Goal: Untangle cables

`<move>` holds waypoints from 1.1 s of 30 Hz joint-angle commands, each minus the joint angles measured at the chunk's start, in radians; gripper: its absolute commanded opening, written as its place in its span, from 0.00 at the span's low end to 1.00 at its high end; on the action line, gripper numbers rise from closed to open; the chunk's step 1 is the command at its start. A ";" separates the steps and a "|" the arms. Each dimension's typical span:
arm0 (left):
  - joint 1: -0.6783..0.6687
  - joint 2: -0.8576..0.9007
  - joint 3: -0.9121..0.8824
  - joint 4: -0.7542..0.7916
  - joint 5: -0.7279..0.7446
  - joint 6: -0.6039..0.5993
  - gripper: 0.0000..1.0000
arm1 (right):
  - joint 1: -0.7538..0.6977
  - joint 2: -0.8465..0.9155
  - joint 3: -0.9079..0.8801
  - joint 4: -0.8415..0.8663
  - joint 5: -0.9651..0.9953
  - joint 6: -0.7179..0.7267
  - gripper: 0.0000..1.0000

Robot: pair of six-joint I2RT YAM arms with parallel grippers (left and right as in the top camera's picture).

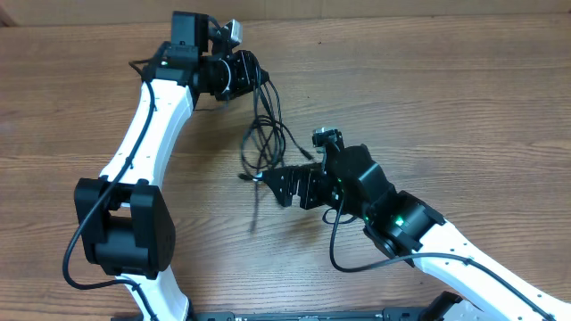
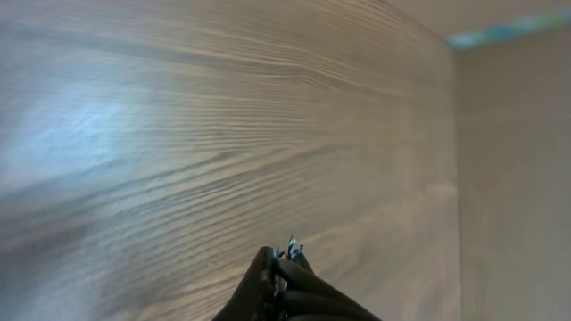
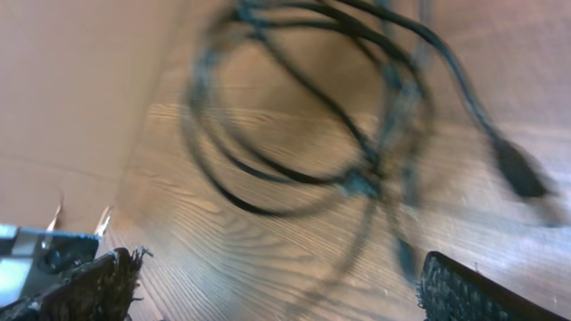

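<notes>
The cables (image 1: 263,134) are thin black cords in a loose looped bundle at the table's middle. They run from my left gripper (image 1: 243,76) at the top down toward my right gripper (image 1: 273,185). In the left wrist view the left gripper (image 2: 281,260) has its fingers pressed together on the cords' upper end, over bare wood. In the right wrist view the right gripper (image 3: 281,294) is wide open and empty. The blurred cable loops (image 3: 303,134) hang just ahead of it, with a plug (image 3: 519,169) at the right.
The wooden table (image 1: 446,89) stretches all round. The left arm's white link (image 1: 147,125) crosses the left half. The right arm's body (image 1: 401,223) comes in from the lower right with its own thick black wiring (image 1: 343,254). A wall or board edge (image 2: 513,160) shows at the top.
</notes>
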 commanded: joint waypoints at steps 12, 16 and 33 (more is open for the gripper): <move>-0.098 0.004 0.004 -0.014 -0.183 -0.203 0.04 | -0.006 0.089 0.008 0.224 0.125 -0.589 1.00; -0.099 0.004 0.004 -0.015 -0.183 -0.203 0.04 | -0.019 0.145 0.008 0.228 0.094 -0.602 0.99; -0.116 0.004 0.004 -0.014 -0.168 -0.241 0.04 | -0.025 0.225 0.008 0.207 -0.240 -0.602 0.56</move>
